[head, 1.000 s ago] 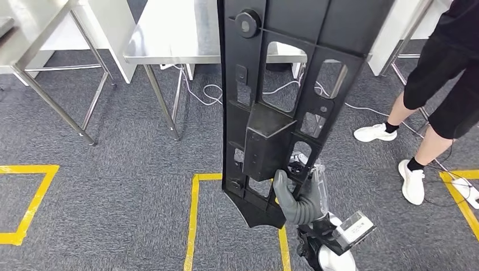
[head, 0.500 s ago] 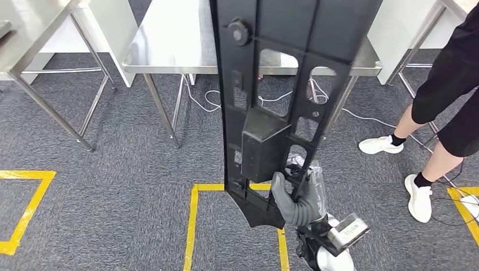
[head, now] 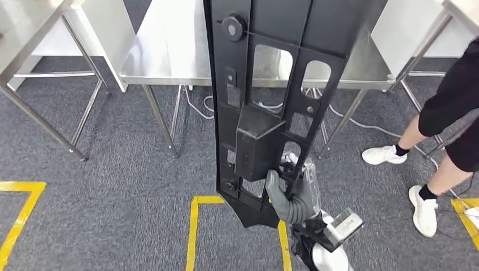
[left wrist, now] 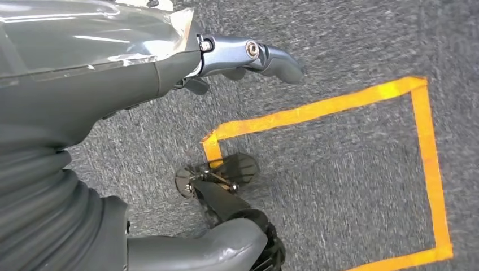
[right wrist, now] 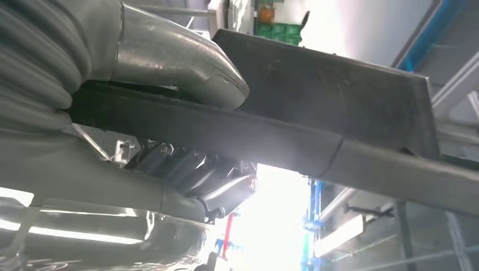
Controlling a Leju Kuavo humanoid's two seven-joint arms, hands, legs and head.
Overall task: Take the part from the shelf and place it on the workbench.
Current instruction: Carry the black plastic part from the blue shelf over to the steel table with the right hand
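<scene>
1. Part [head: 271, 96]: a long black panel with cut-out windows, a round knob near its top and a boxy block at mid-length, held upright and slightly tilted, rising from the right hand [head: 294, 197] past the top of the head view.
2. Right hand grips the part near its lower, pointed end; the thumb lies across the front face just below the block and the other fingers wrap behind the edge.
3. In the right wrist view the thumb [right wrist: 186, 62] presses one face of the part [right wrist: 339, 107] and darker fingers [right wrist: 197, 175] close on the opposite side, so the panel is clamped between them.
4. Left hand [left wrist: 237, 56] hangs over the floor and holds nothing; one finger points straight out, and how the others lie I cannot tell.
5. Desk [head: 164, 56]: a steel top on thin legs, beyond the right hand, behind the upper part of the panel and apart from it.
6. Floor [head: 113, 169]: grey carpet with yellow tape [head: 195, 226] squares, one just beside the right hand.
7. Cables [head: 206, 104] trail on the carpet under the desk.
8. Person [head: 452, 118] in dark shorts and white shoes stands off to the right hand's outer side, well apart from the part.
</scene>
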